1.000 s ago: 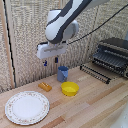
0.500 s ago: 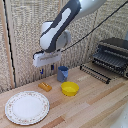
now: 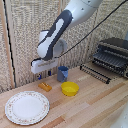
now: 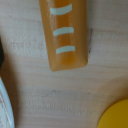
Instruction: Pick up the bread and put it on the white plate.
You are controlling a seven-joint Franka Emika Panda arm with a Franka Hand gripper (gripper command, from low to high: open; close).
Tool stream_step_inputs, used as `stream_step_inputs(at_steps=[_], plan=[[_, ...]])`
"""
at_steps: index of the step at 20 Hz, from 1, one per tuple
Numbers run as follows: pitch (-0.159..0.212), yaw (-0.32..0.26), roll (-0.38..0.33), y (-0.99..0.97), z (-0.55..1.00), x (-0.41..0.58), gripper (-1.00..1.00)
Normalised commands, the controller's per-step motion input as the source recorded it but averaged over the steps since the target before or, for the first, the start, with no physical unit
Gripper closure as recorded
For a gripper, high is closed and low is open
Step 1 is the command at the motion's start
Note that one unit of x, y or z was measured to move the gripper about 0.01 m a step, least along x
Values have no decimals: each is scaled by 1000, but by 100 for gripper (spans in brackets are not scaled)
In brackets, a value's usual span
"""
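Observation:
The bread is a small oblong orange-brown piece lying on the wooden table, between the white dish and a yellow bowl. In the wrist view the bread fills the middle and shows three pale stripes. My gripper hangs just above the bread, with its two blue-tipped fingers apart and nothing between them. The white dish is a large flat plate with a patterned rim, at the front on the exterior view's left. Its edge also shows in the wrist view. The fingers do not show clearly in the wrist view.
A yellow bowl sits just to the exterior view's right of the bread and also shows in the wrist view. A blue cup stands behind it. A toaster oven with its rack stands at the back right.
My gripper has moved toward the exterior view's left and down, from high above the bread to just over it. The bread, dish and bowl have not moved.

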Motion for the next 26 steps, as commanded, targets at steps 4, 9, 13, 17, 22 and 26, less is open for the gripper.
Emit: stream_step_inputs(at_steps=[4, 9, 13, 17, 22, 26], plan=[[82, 90, -47, 0, -283, 151, -100], [80, 75, -51, -1, -238, 162, -100], [5, 53, -50, 0, -79, 201, -100], [18, 53, -54, 2, -15, 145, 100], [47, 47, -12, 11, -21, 25, 100], [48, 11, -10, 35, -37, 0, 100]])
